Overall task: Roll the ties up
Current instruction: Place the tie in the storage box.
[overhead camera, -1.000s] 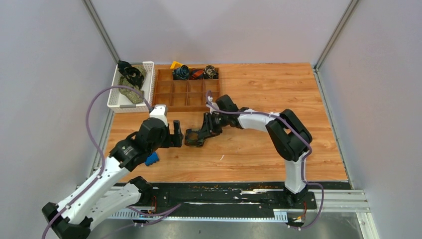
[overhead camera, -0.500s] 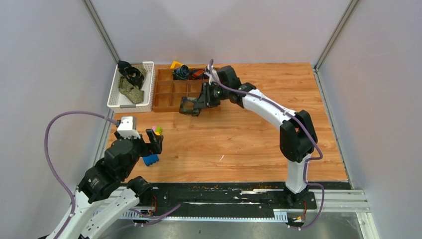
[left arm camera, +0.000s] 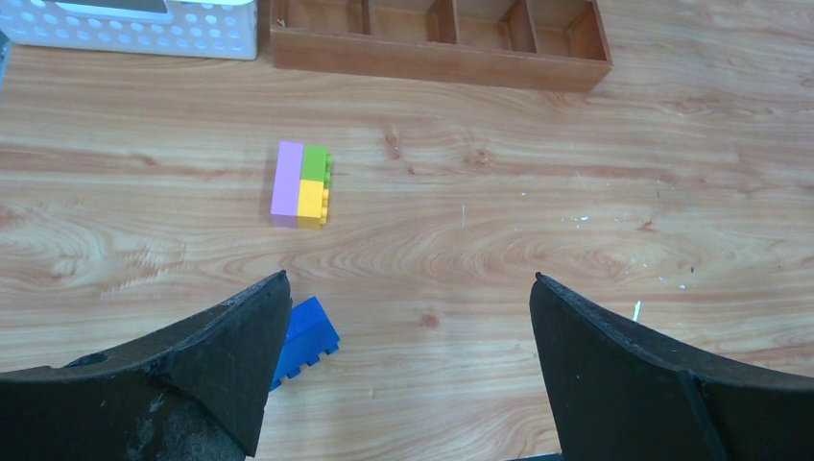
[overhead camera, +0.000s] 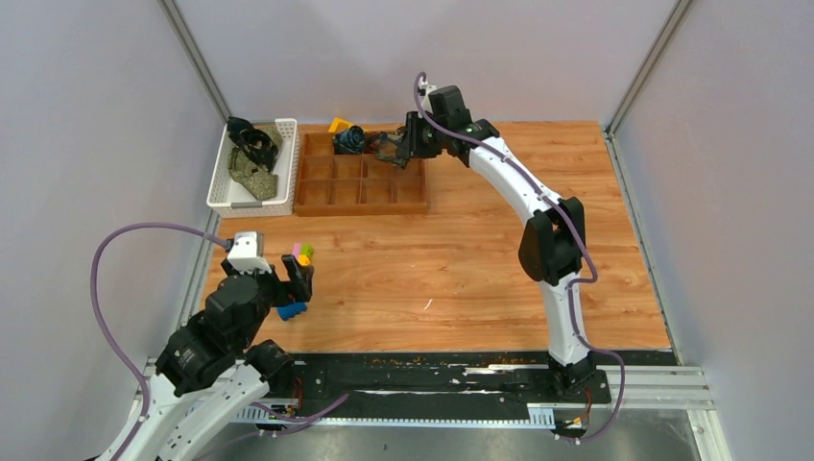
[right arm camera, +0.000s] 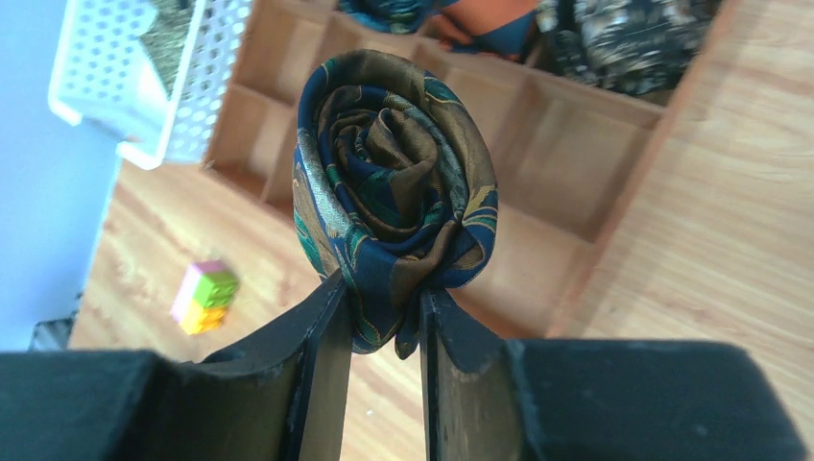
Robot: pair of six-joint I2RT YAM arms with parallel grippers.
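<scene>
The right gripper [right arm camera: 381,305] is clenched on the lower edge of the rolled tie [right arm camera: 394,187], a navy and gold-brown spiral. It stands just beyond the fingertips with its coiled face turned back toward the wrist. Only the bottom folds sit between the fingers, and the rest of the coil rises free past them. Beyond the roll lies the wooden tray [right arm camera: 624,206], its empty compartments straight ahead of the fingers. The stored rolls [right arm camera: 614,38] sit further ahead and to the right, in the far row. The roll looks light and soft, and the cloth has a sheen that suggests it is slippery. Probably only friction between the layers keeps the spiral shut. A pinch at the rim may let the inner turns slide out or the loose end unwind. The safer hold is likely across the whole thickness of the coil, with the outer tail trapped under a finger. Let go on open table it would probably spring loose, so the compartment walls should take over the squeeze before the fingers part. The left gripper [left arm camera: 408,288] is released, its jaws spread wide with nothing between them. The stacked blocks [left arm camera: 300,184] lie ahead of its left finger, and a blue block [left arm camera: 307,336] is just beside that finger's tip. The loose ties [overhead camera: 251,158] lie heaped in the basket [left arm camera: 144,34], well ahead and to the left of that hand.
</scene>
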